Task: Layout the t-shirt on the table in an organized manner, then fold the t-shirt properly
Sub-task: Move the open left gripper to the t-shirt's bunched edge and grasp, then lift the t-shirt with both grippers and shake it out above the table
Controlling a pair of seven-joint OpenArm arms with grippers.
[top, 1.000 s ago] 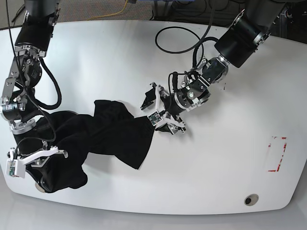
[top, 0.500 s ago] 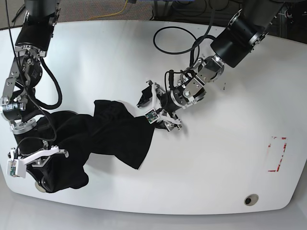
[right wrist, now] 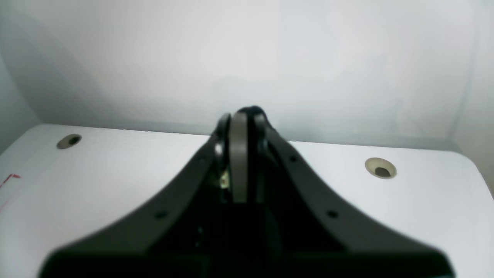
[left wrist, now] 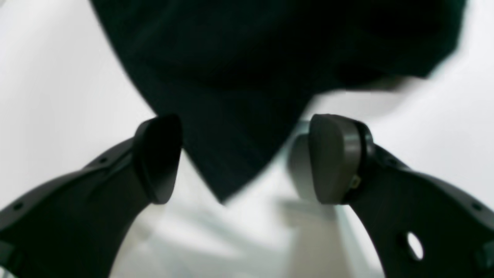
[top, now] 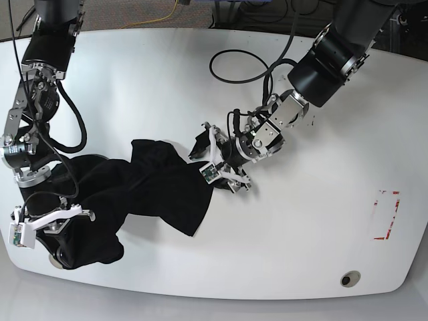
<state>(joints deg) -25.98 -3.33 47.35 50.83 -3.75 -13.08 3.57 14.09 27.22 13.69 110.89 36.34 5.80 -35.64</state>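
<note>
The black t-shirt (top: 140, 194) lies crumpled on the left half of the white table (top: 301, 221), one pointed corner reaching right. My left gripper (top: 212, 166) is open at that corner. In the left wrist view the t-shirt (left wrist: 247, 77) tapers to a tip between the two fingers of the left gripper (left wrist: 243, 158), neither pad pressing on it. My right gripper (top: 63, 219) sits over the bunched left end of the cloth. In the right wrist view the right gripper (right wrist: 243, 150) is shut, and I cannot tell if cloth is pinched in it.
A black cable (top: 234, 67) loops on the table behind the left arm. A red rectangular mark (top: 386, 214) is at the right, and a round hole (top: 350, 277) sits near the front edge. Another hole (right wrist: 380, 168) shows ahead of the right gripper.
My left arm has slid left and slightly down, bringing its open fingers around the t-shirt's right corner. The right arm and the cloth have not moved.
</note>
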